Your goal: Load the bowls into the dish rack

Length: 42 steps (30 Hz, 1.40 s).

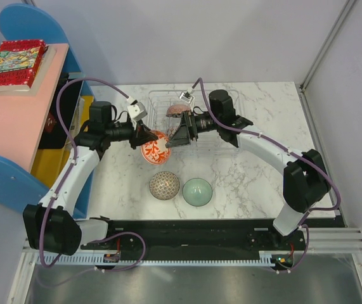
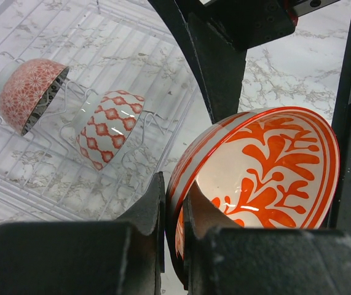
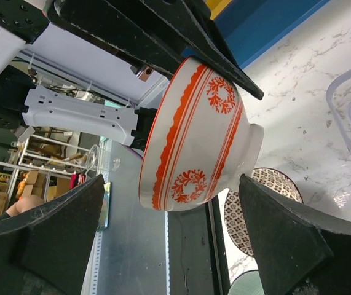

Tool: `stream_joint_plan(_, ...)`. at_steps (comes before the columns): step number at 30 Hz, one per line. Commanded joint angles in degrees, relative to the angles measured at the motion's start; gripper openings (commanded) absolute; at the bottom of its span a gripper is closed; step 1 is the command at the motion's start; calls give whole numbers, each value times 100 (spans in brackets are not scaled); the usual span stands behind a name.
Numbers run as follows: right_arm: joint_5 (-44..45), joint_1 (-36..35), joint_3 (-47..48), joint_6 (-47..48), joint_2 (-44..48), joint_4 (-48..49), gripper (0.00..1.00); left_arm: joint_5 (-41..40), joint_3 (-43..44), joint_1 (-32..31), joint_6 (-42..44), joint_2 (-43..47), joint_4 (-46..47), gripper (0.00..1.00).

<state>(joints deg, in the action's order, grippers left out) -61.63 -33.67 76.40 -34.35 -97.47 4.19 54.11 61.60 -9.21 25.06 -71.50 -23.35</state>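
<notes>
An orange-red floral bowl [image 1: 155,147] [image 2: 267,166] [image 3: 193,135] hangs tilted in the air just left of the dish rack's [image 1: 161,95] front corner. My left gripper [image 1: 146,135] [image 2: 174,203] is shut on its rim, one finger inside and one outside. My right gripper [image 1: 172,143] [image 3: 172,184] stands wide open, its fingers on either side of the same bowl without closing on it. In the clear rack [image 2: 34,178] a reddish-brown bowl [image 1: 176,110] [image 2: 24,92] and a white red-lattice bowl [image 2: 107,126] lean on edge. A beige lattice bowl [image 1: 164,185] [image 3: 273,181] and a mint-green bowl [image 1: 197,191] sit on the table.
A blue and pink shelf [image 1: 16,120] with books [image 1: 12,63] stands along the table's left side. A white wall panel [image 1: 352,126] borders the right edge. The marble tabletop [image 1: 263,190] runs on to the right of the two loose bowls.
</notes>
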Motion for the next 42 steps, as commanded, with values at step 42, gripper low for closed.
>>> stream_joint_plan(42,-684,-17,-301,-713,-237,1251,83,-49,1,-292,-379,647,762,2)
